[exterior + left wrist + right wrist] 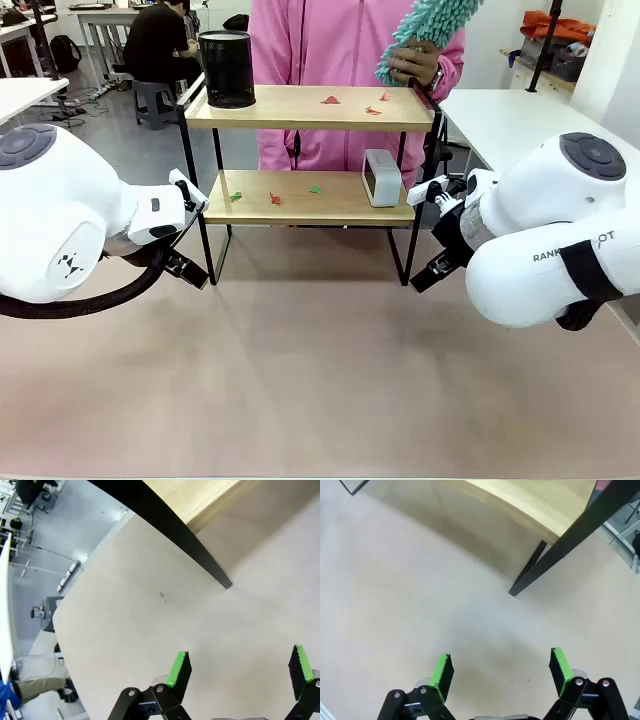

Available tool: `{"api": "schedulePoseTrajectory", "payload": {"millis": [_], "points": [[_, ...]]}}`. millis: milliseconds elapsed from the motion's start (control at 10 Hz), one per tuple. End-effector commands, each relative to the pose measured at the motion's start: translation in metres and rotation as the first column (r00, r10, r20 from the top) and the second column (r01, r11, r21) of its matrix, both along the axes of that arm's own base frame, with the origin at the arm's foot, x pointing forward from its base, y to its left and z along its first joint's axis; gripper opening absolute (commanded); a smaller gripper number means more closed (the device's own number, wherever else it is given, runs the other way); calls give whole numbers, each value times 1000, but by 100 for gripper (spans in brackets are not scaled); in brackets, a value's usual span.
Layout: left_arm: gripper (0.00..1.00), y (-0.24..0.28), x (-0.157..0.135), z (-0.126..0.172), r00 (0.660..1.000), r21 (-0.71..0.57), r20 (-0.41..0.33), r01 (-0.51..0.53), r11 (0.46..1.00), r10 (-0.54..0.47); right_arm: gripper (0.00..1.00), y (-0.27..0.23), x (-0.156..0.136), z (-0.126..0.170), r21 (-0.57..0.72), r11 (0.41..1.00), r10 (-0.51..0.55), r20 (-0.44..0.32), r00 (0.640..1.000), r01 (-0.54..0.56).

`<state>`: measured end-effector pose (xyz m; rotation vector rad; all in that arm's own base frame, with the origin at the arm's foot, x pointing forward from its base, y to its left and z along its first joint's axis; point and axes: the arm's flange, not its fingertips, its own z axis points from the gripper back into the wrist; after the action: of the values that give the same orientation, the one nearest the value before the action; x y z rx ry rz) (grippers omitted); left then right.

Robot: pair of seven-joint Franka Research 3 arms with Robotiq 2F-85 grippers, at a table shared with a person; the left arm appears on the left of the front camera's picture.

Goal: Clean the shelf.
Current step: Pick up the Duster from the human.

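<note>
Showing "RANK", "OT", right arm [530,280], shelf [290,106]

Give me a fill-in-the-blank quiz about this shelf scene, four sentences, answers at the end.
The black cylinder stands on the shelf's ____ board. The white box sits on its ____ board. The teal duster is held by the ____. The left hand and right hand are both ____, holding nothing.
Missing words: top; lower; person; open.
</note>
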<state>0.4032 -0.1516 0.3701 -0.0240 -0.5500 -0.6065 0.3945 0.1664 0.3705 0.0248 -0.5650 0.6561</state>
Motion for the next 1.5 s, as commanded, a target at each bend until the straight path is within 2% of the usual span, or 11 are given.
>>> {"api": "schedulePoseTrajectory", "payload": {"millis": [0,900,1000,1100,1200,1300,1400], "points": [[100,0,0,0,1000,0,0,0,1000,0,100,0,0,0,0,1000,0,0,1000,0],[100,0,0,0,1000,0,0,0,1000,0,100,0,0,0,-1,1000,1,0,1000,-1],[100,12,-28,35,960,-59,-169,216,975,-223,100,-17,-20,33,-107,991,37,-378,925,-83],[100,39,-51,64,931,-158,-176,293,943,-319,100,-56,-37,73,133,991,32,-402,915,23],[100,74,-69,91,907,-304,-165,327,895,-388,100,-104,-59,113,351,915,-19,-455,890,198],[100,115,-81,113,926,-434,-108,283,855,-361,100,-160,-79,144,526,764,-106,-469,877,374],[100,173,-89,133,969,-561,-58,168,811,-241,100,-234,-110,164,739,512,-139,-433,891,439]]}}
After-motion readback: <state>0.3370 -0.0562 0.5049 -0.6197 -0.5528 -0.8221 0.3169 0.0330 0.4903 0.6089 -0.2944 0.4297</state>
